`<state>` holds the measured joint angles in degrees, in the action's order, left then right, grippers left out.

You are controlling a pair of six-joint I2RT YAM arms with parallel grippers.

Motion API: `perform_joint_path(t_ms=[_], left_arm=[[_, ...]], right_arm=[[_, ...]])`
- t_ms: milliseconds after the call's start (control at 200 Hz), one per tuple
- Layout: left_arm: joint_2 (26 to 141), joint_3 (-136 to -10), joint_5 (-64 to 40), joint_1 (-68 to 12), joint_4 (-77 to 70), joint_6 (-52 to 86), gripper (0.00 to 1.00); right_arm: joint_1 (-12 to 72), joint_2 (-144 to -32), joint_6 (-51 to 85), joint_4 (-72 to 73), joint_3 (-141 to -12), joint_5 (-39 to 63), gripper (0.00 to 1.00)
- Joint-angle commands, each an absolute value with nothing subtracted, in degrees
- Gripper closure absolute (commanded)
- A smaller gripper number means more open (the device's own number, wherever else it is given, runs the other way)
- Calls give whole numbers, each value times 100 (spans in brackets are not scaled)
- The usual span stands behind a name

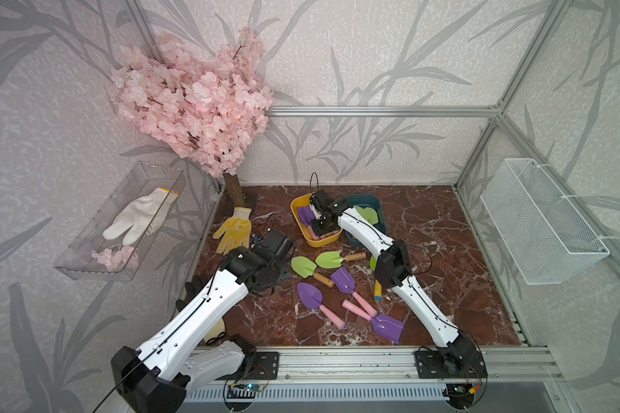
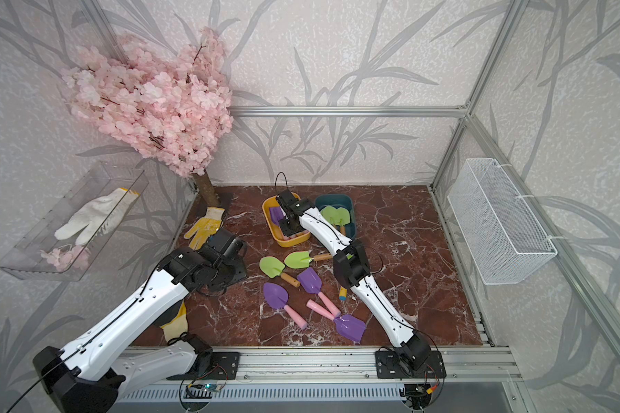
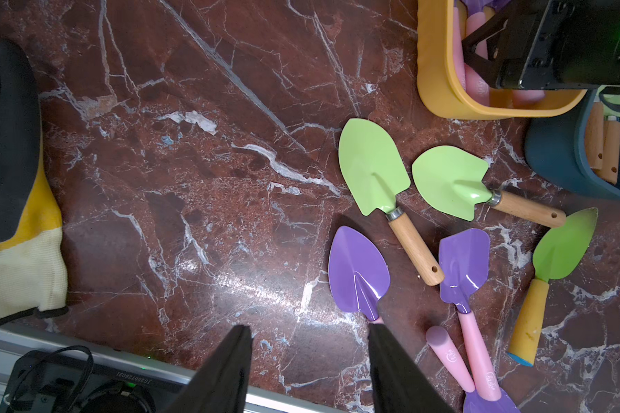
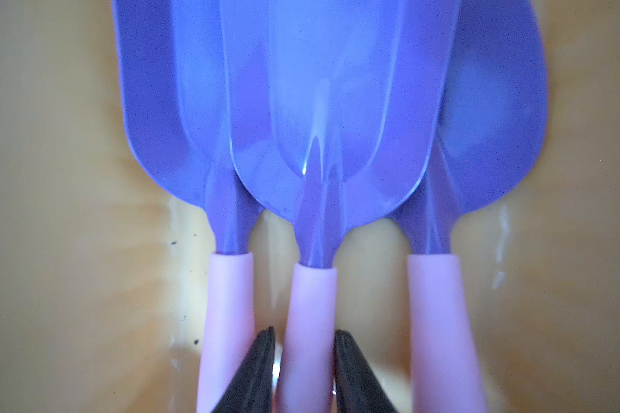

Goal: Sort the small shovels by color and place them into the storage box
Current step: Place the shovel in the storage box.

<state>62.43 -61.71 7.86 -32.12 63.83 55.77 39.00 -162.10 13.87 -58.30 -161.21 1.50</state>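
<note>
In the right wrist view, three purple shovels (image 4: pixel 323 118) with pink handles lie side by side in the yellow storage box (image 1: pixel 298 218). My right gripper (image 4: pixel 304 330) straddles the middle pink handle (image 4: pixel 312 293), open, with a thin gap at each finger. The teal storage box (image 1: pixel 376 204) holds green shovels (image 2: pixel 335 214). On the table lie two green shovels (image 3: pixel 373 168), a pointed green one with a yellow handle (image 3: pixel 566 246) and three purple ones (image 1: pixel 310 293). My left gripper (image 3: pixel 308 329) hovers open over bare table beside a purple shovel (image 3: pixel 358 271).
A yellow glove (image 1: pixel 233 229) lies near the tree trunk (image 1: pixel 235 189). A black and yellow glove (image 3: pixel 11 143) lies under the left arm. A clear tray (image 1: pixel 86 264) with a white glove hangs on the left wall. A wire basket (image 1: pixel 541 221) hangs on the right wall.
</note>
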Motion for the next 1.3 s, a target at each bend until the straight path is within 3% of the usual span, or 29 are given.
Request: perform_joint_path(t_ms=[0, 245, 515, 710, 1035, 1295], left_arm=[[6181, -6129, 835, -3183, 6443, 5634, 44], [6165, -6163, 827, -3186, 6469, 5651, 44], [6158, -6311, 859, -3190, 6560, 5651, 44], [6143, -6446, 880, -3198, 6692, 5668, 44], [6079, -6705, 1080, -3271, 7208, 5749, 44], [6084, -6623, 1217, -3679, 7520, 6338, 44]], right_arm=[[3867, -16199, 1407, -5788, -16269, 92, 68], [3869, -16038, 1345, -5726, -16276, 42, 68], [3850, -15659, 1274, -5638, -16288, 1, 59], [3841, -15264, 1207, -5593, -16294, -39, 58], [3823, -13934, 1061, -5805, -16016, -332, 58], [3815, -12413, 1213, -6171, -14786, -573, 58]])
